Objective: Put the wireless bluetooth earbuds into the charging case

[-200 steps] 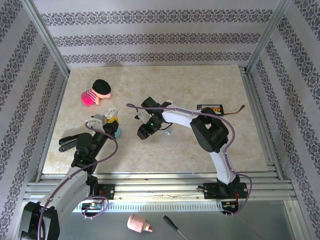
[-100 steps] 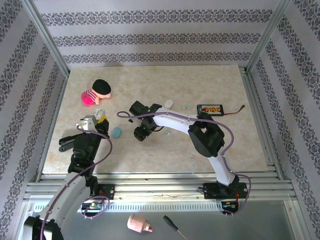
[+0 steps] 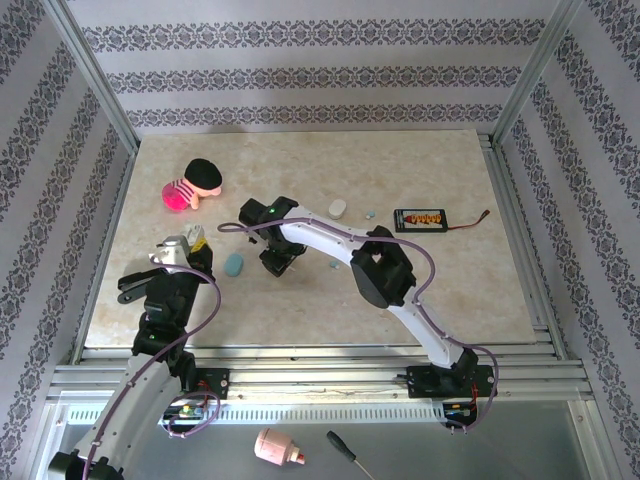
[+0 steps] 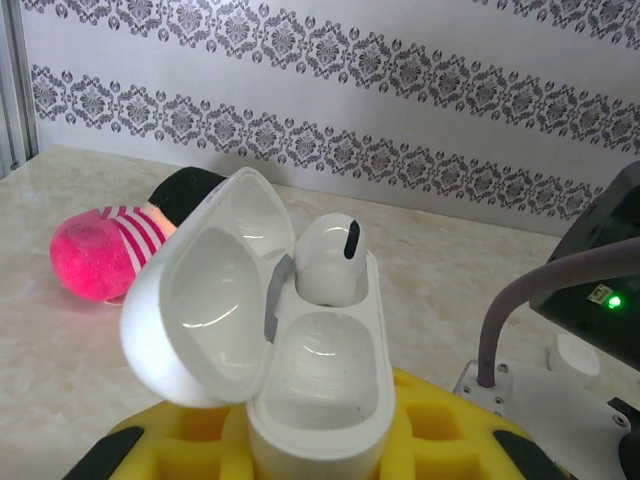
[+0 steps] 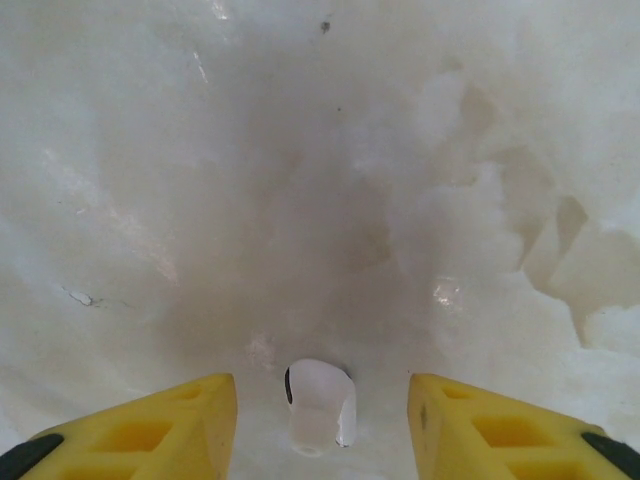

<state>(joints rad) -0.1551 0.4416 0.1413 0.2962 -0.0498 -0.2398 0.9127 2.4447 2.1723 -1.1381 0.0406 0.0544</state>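
My left gripper is shut on a white charging case and holds it upright with the lid swung open to the left. One white earbud sits in the case's far socket; the near socket is bare. From above, this gripper hovers at the table's left side. A second white earbud lies on the marble table between the yellow fingers of my right gripper. Those jaws are open, with a gap on each side of the bud. Seen from above, the right gripper points down near mid-table.
A pale blue case lies between the two grippers. A white case and a small pale blue bud lie behind the right arm. A pink striped plush sits at the back left, a black device with a cable at the right.
The right gripper has turned almost on the spot and its jaws have narrowed. The left arm has drawn back to the left with the case.
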